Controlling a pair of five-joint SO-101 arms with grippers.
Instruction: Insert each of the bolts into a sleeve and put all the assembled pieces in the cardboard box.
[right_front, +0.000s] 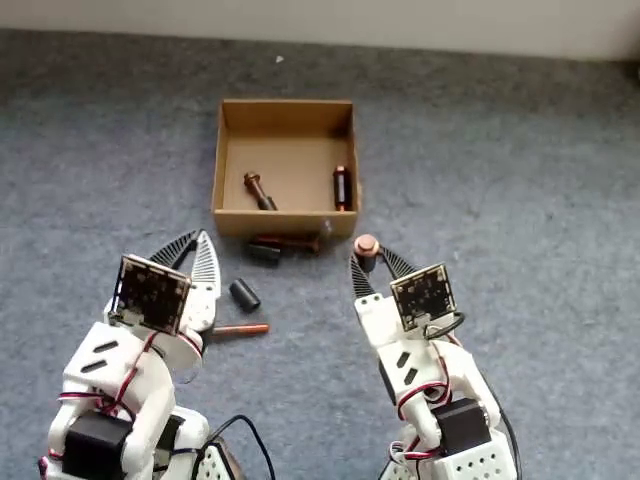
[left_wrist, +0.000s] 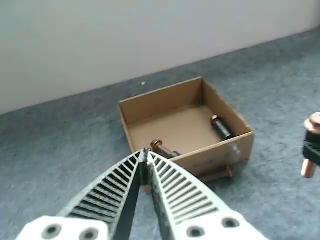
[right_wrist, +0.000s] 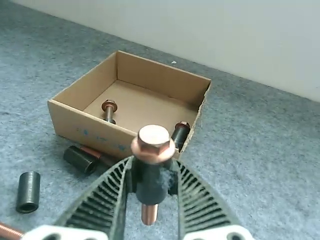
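The open brown cardboard box (right_front: 216, 170) lies just ahead of the right hand (right_front: 368, 255), offset to its left. The right hand is clenched on an upright copper bolt seated in a black sleeve (right_wrist: 150, 186). Lift this piece clear of the near wall, centre it over bare box floor, then release low. The left hand (right_front: 200, 237) is clenched and empty. A loose black sleeve (right_front: 244, 294) lies just beside it.

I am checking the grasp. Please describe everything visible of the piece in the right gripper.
The piece is a copper-coloured bolt with a hexagonal flanged head, inside a black sleeve; its tip sticks out below. It stands upright, the right gripper shut on the sleeve, just outside the box.
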